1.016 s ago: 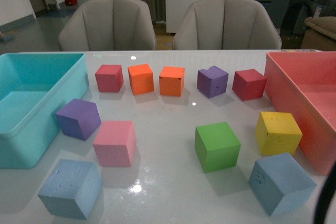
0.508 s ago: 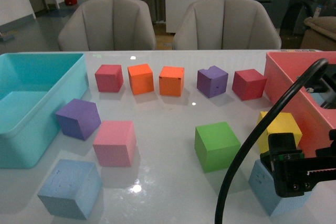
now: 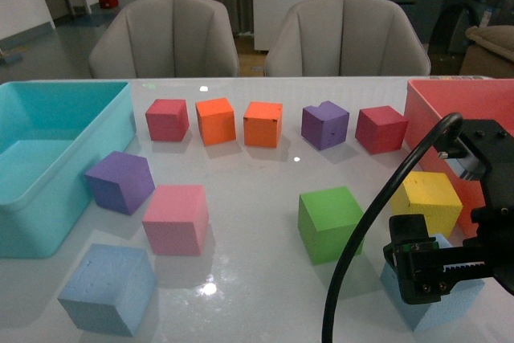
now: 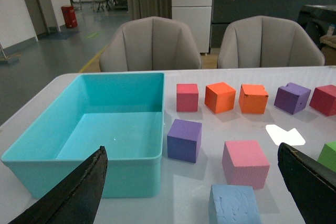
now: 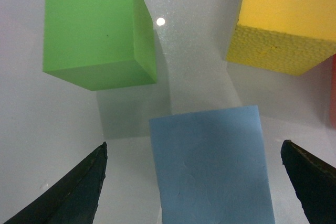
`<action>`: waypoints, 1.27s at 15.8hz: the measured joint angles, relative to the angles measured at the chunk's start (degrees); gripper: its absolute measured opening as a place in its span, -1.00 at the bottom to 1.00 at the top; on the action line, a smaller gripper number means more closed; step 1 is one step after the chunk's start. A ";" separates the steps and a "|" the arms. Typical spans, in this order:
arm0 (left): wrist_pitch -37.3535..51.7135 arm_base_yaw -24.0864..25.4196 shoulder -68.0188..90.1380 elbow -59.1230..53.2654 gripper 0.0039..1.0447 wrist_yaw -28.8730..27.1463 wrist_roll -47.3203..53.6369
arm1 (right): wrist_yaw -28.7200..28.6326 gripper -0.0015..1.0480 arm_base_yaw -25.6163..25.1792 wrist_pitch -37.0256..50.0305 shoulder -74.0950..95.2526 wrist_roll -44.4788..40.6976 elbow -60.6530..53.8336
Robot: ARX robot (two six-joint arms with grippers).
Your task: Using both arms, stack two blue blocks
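The right claw [image 5: 193, 148] hangs wide open directly over the right blue block [image 5: 212, 177], which sits on the surface [image 5: 47, 114] squarely between its jaws. The left claw [image 4: 191, 150], open and empty too, has the left blue block [image 4: 234, 205] just ahead.

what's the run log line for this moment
right gripper: open, over right blue block | left gripper: open, empty | left blue block: on table | stack: not yet made
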 joint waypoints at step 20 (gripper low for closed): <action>-0.02 0.00 0.00 0.00 0.88 0.00 -0.02 | 1.11 -0.18 0.57 -2.23 -8.66 -1.92 -2.36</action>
